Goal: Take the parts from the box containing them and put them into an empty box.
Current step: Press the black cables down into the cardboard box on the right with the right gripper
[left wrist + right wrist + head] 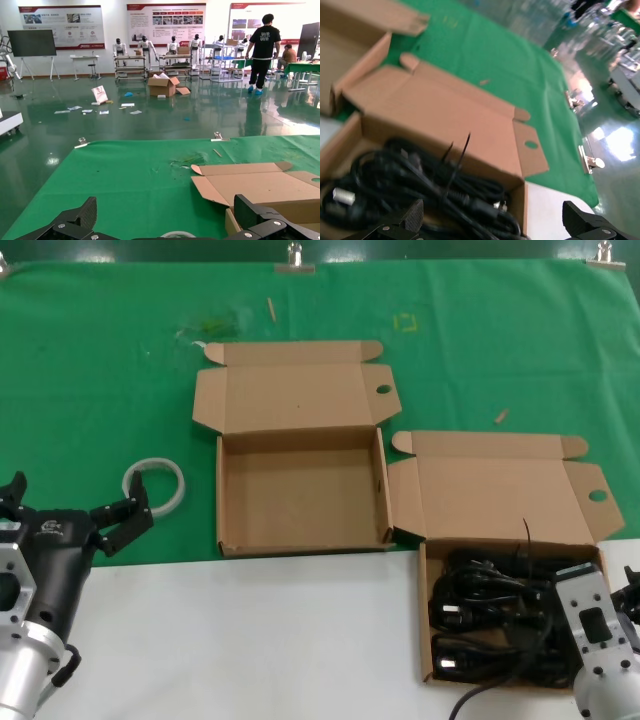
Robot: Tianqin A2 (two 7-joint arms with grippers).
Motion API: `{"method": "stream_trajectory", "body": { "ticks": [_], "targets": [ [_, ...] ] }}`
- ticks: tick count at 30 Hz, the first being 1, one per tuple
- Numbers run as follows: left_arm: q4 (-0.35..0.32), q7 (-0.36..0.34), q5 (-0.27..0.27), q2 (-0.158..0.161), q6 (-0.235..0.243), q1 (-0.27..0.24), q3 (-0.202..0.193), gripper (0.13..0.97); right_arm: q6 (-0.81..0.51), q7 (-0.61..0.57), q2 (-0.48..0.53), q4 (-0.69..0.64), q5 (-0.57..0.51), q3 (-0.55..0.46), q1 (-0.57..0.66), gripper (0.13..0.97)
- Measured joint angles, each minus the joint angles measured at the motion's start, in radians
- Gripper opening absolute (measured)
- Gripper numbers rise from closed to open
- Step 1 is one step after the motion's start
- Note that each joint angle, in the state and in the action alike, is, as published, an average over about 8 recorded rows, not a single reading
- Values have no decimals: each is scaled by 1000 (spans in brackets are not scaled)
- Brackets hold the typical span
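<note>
The empty box (300,495) lies open in the middle of the green mat, its lid folded back. To its right, at the table's front, the box containing them (500,490) holds the parts (490,600), a tangle of black power cords. My right gripper (588,585) hangs over that box's near right corner. In the right wrist view it (495,217) is open just above the parts (420,175), with nothing between its fingers. At the front left my left gripper (72,505) is open and holds nothing; its wrist view shows the empty box's lid (260,185).
A white tape roll (155,485) lies on the green cloth (100,360) between my left gripper and the empty box. Small wood scraps (500,417) lie farther back. A white strip (250,640) of table runs along the front edge.
</note>
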Motion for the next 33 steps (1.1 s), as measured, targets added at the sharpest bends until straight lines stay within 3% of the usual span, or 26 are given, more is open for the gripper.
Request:
{"method": "stream_trajectory", "body": {
  "ticks": [6,13,33],
  "targets": [
    [0,0,0,0,0,0,0,965,72,-165,0,-18,57,15,40,966],
    [0,-1,0,0,0,0,0,965,114,-253,0,-46,72,14,89,966],
    [0,0,0,0,0,0,0,965,92,-216,0,-152,75,-46,155,958]
  ]
}}
